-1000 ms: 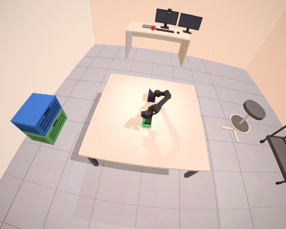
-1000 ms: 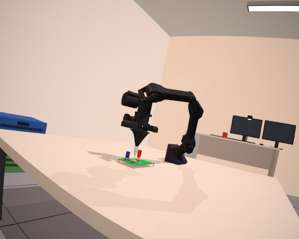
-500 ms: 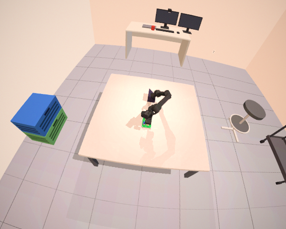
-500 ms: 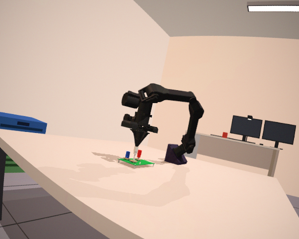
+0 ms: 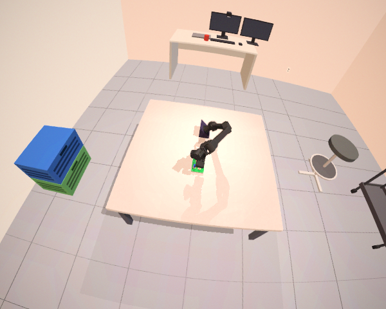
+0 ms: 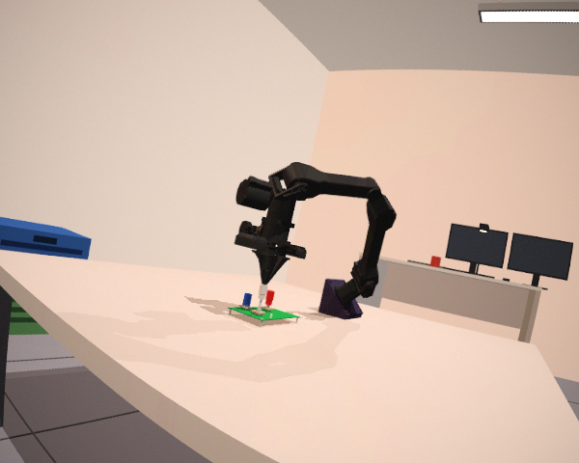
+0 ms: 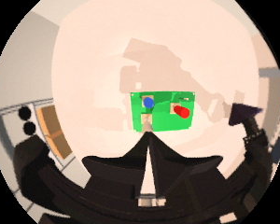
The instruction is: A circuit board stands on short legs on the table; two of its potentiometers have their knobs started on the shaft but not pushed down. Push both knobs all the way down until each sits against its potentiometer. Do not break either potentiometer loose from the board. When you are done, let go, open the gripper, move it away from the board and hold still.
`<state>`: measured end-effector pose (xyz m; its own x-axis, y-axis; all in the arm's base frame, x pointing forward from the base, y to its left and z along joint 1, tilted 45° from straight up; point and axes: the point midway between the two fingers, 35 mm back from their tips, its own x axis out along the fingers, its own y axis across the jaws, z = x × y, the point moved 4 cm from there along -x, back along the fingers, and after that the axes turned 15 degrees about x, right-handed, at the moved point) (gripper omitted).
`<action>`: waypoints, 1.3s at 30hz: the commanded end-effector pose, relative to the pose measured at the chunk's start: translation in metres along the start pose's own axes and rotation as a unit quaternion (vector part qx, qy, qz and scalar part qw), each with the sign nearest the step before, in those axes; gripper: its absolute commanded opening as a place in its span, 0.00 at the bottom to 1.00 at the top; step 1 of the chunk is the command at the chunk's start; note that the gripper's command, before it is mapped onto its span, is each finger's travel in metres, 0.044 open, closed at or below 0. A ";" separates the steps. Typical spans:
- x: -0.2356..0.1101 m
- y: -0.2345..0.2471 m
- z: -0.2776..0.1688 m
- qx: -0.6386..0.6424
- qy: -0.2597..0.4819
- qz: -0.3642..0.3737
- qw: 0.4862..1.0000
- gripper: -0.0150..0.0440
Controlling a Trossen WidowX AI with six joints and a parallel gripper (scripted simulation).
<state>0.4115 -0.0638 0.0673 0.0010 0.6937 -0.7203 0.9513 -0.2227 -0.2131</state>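
My pincer [image 6: 263,287] is pressed together with nothing between the fingers, pointing straight down over the circuit board [image 6: 262,314], which stands on the table [image 6: 329,378] just in front of my purple base [image 6: 337,299]. From the board rise three knobs: the blue knob [image 6: 247,299] on the side away from my base, the red knob [image 6: 269,297] on the side nearer it, and a white one right under my fingertips. The blue and red ones look tall on their shafts, so I judge that neither is seated yet.

From the exterior view my closed tip is at the top of the white knob, above the tops of the blue and red ones; whether it touches the white one I cannot tell. In the wrist view the blue knob [image 7: 149,103] lies nearly on my fingers' line and the red knob [image 7: 181,111] off to one side, leaning.

The risk is an off-centre push. If my tip lands on a knob's edge, it may slide off, tip the knob sideways and lever its potentiometer loose from the board. Pressing too hard could also rock the board on its short legs.
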 end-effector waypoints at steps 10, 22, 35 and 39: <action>0.018 0.001 -0.003 -0.005 0.001 -0.005 1.000 0.25; 0.022 0.001 -0.003 -0.005 0.001 -0.005 1.000 0.25; 0.028 0.001 -0.003 -0.005 0.001 -0.005 1.000 0.25; 0.033 0.001 -0.003 -0.005 0.001 -0.005 1.000 0.25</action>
<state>0.4090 -0.0620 0.0638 0.0271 0.6896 -0.7237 0.9469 -0.2497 -0.2025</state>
